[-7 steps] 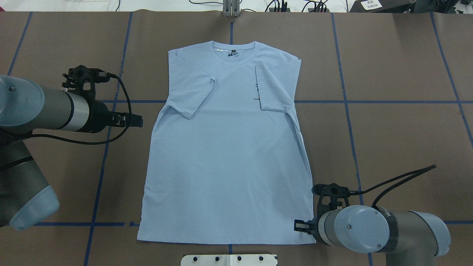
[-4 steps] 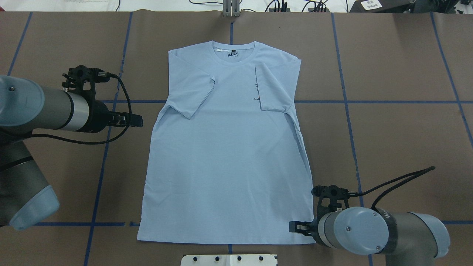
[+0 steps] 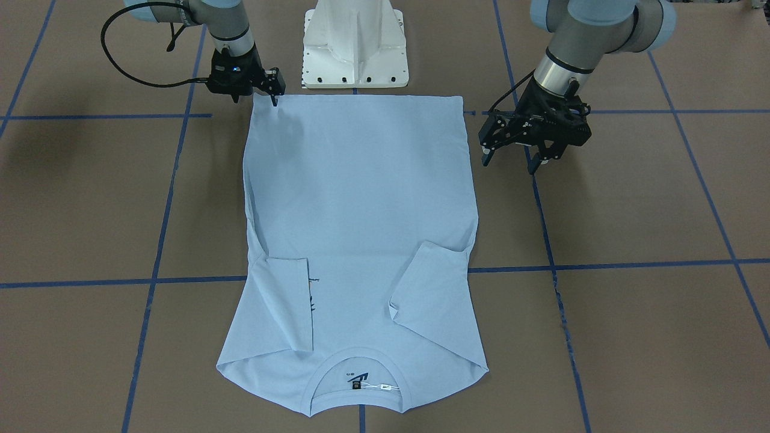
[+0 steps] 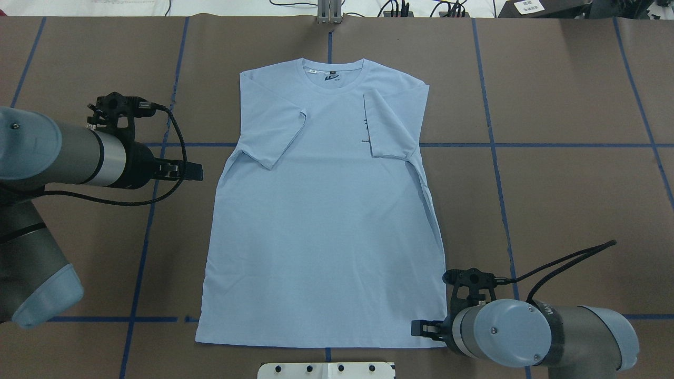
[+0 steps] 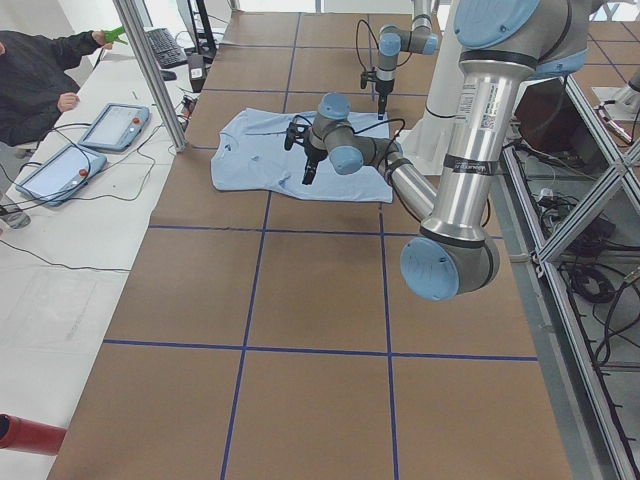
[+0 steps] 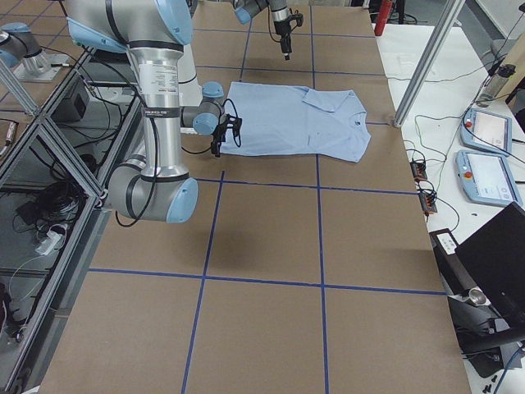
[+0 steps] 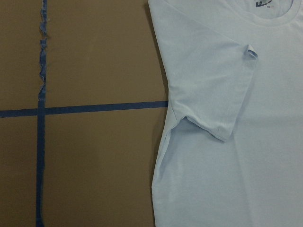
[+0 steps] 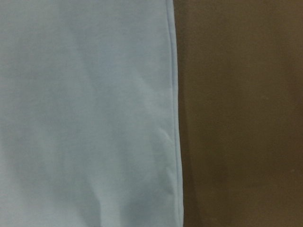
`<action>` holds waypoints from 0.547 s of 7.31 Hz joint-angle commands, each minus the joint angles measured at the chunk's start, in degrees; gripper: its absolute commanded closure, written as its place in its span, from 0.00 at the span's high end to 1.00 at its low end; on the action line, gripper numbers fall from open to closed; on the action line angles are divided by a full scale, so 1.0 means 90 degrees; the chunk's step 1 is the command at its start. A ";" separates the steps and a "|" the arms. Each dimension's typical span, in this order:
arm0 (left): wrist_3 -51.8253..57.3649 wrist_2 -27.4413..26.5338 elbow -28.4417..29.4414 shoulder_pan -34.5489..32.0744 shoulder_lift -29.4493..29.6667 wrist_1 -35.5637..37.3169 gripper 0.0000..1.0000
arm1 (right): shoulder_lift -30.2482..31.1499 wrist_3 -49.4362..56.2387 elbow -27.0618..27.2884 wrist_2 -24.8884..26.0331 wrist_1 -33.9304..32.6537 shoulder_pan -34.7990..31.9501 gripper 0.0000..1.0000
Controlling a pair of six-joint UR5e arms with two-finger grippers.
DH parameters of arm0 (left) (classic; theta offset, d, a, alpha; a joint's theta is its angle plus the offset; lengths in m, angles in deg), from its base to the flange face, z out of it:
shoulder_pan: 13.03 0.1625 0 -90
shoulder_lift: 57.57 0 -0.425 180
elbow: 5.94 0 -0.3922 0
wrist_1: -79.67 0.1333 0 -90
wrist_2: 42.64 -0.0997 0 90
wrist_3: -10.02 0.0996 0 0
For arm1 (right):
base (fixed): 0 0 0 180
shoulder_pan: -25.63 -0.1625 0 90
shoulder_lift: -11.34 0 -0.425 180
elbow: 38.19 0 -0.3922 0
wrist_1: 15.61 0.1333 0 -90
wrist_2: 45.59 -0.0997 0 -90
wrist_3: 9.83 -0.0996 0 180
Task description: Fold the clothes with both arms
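- On the brown bench (image 4: 579, 184), the pale blue T-shirt (image 4: 321, 237) is laid out flat, front up. Its collar (image 4: 333, 71) is pointed away from the robot and its hem is turned toward the white pedestal base (image 3: 355, 42).
- Both short sleeves are already folded inward onto the chest. The one on the robot's right (image 4: 389, 126) is laid over part of the dark chest print (image 4: 364, 130).
- The left end effector (image 3: 510, 162) is held out beside the shirt's left edge, clear of the cloth, and its fingers can be seen spread well apart.
- The right end effector (image 4: 423, 328) is parked right at the hem corner on the robot's right, with its tip over the fabric edge. It's spread, not pinching the cloth.
- Only the shirt's side edge against the bare bench is caught by the right wrist camera.
- Blue tape lines (image 4: 495, 158) are run across the bench in a grid, and some are covered by the shirt.
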 commanded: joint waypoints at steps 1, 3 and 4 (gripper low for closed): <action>0.0000 0.0000 -0.0012 0.0000 0.0003 0.0000 1.00 | 0.0000 -0.0208 -0.0017 -0.0002 0.0000 0.0022 0.74; 0.0000 0.0010 -0.0012 0.0000 0.0003 0.0000 1.00 | 0.0000 -0.0220 -0.0027 -0.0002 0.0000 0.0032 0.17; 0.0010 0.0000 0.0007 0.0000 -0.0007 -0.0010 1.00 | 0.0000 -0.0220 -0.0027 -0.0002 0.0000 0.0061 0.00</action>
